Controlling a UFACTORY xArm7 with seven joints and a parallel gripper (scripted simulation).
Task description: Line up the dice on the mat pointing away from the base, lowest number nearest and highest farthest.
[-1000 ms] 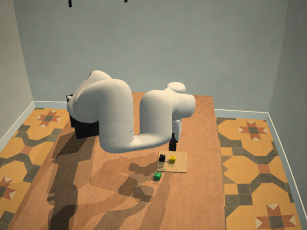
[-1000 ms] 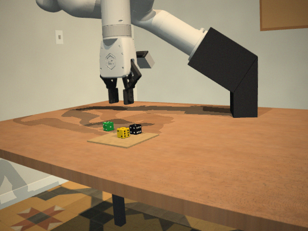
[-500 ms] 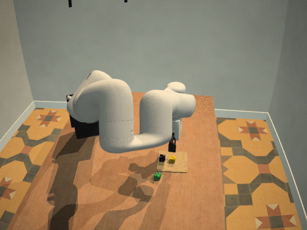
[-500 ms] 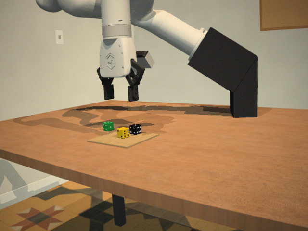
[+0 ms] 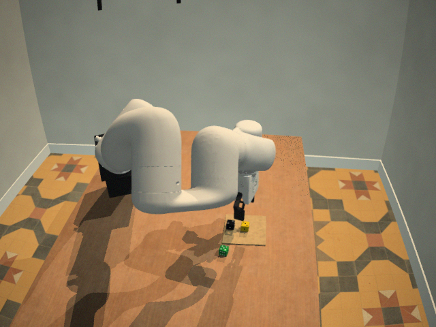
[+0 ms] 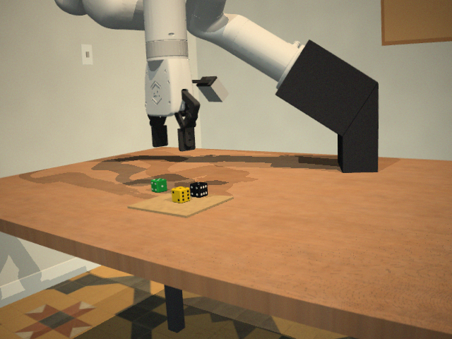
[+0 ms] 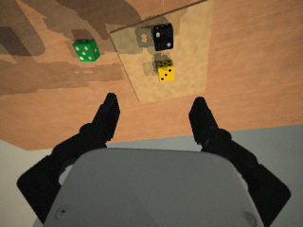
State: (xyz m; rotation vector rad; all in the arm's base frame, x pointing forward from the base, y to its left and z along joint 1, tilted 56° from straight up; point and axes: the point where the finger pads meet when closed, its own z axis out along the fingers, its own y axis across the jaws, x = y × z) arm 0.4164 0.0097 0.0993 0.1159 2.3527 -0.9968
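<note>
Green was the colour I watched most: the green die (image 5: 223, 250) (image 6: 158, 185) (image 7: 86, 50) lay on the table, just outside the near left corner of the mat (image 5: 251, 237) (image 6: 186, 212) (image 7: 189, 71) in the top view. The other 2, the black die (image 5: 230, 224) (image 6: 198, 189) (image 7: 163, 37) at left and the yellow die (image 5: 244, 226) (image 6: 181, 194) (image 7: 166, 71) to its right, sat on the mat, a little apart.

The claw (image 5: 246, 208) (image 6: 173, 147) (image 7: 154, 104) was fully open above them, with nothing between its 2 fingers.

I judged each of the 3 dice to be light and stiff, not fragile, but maybe a little slippery on its smooth sides. For the green one, I would take 2 opposite upright faces, low and at the middle, with modest force. A grip across the corners could make it turn and change its number. The mat looked thin, so pushing against its edge could shift it.

The pincer (image 5: 246, 208) (image 6: 173, 146) (image 7: 154, 104) has changed from a narrower finger setting to fully open. Its housing has rotated about the upright wrist axis; the logo on its face now sits further left in the exterior view.
</note>
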